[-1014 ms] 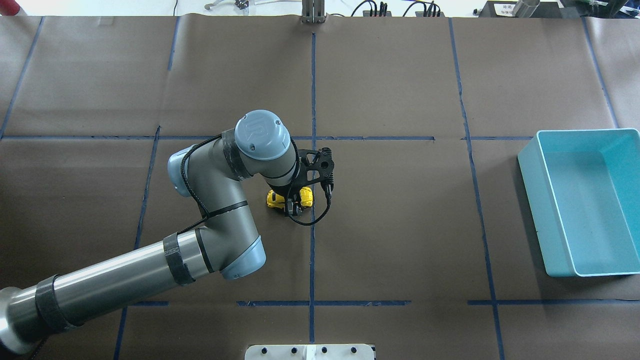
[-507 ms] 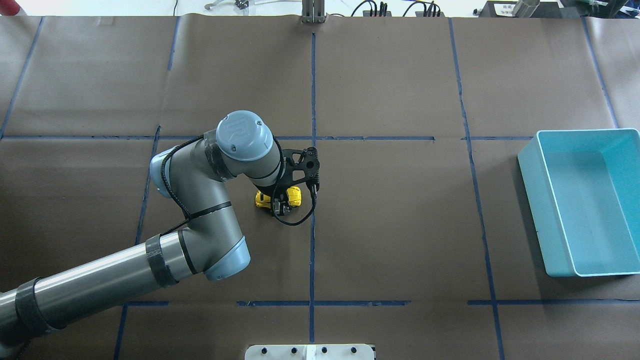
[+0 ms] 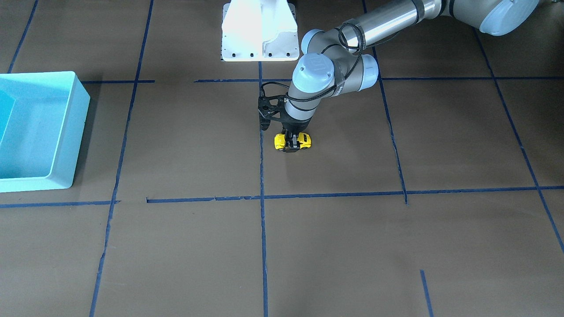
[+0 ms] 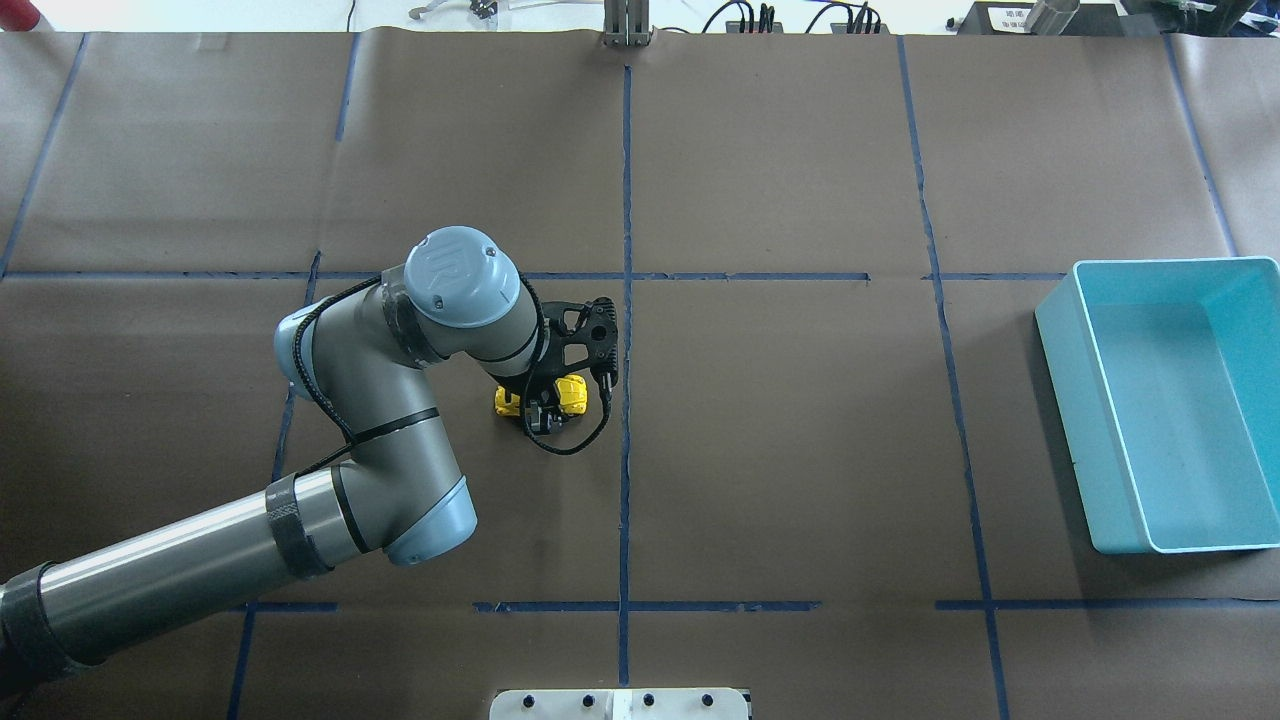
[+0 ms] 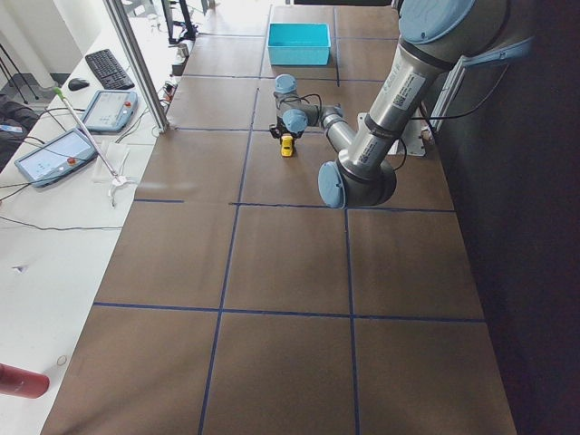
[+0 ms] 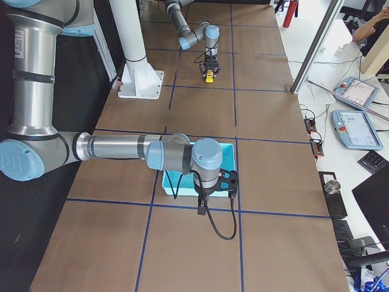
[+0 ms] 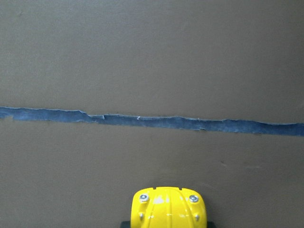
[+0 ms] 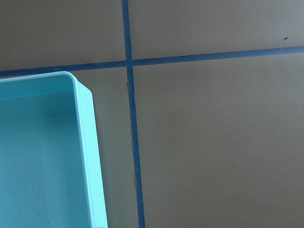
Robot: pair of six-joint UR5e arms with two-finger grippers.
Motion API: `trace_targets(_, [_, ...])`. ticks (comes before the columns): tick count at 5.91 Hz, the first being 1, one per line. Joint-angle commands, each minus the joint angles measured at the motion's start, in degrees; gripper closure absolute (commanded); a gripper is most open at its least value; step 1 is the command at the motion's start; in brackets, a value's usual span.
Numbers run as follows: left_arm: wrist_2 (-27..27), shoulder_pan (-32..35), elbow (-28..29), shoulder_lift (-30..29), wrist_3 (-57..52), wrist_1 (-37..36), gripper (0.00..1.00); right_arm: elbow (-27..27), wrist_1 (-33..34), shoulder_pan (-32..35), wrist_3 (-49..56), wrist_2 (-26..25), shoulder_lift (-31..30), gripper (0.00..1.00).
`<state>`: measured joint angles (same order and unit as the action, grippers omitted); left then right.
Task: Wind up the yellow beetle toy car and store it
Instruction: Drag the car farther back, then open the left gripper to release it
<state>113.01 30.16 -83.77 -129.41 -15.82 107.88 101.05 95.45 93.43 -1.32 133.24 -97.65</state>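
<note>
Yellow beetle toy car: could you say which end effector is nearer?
Left: left end effector grips the yellow beetle toy car; right end effector hangs by the teal bin.

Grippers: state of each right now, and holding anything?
Left gripper: closed on the yellow beetle toy car.
Right gripper: shows only in the exterior right view, so open or closed cannot be told.

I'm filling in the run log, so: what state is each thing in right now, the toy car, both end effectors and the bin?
yellow beetle toy car: upright on its wheels, clamped across its middle.
left end effector: shut on the car, pointing straight down.
right end effector: open or shut cannot be told.
teal bin: upright, open-topped, car not in it.
</note>
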Motion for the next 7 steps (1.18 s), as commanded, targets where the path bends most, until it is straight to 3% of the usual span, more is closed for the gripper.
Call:
trace_targets(1, [0.4,0.4,-1.2,1.8,-0.1,0.6,1.00,0.0,0.1,0.0,0.0,0.0,0.0,0.00])
trace_targets(7, [1.2,1.4,-2.7,4.5,-0.1,2.9,1.00,0.0,0.0,0.0,0.0,0.1,0.0,0.00])
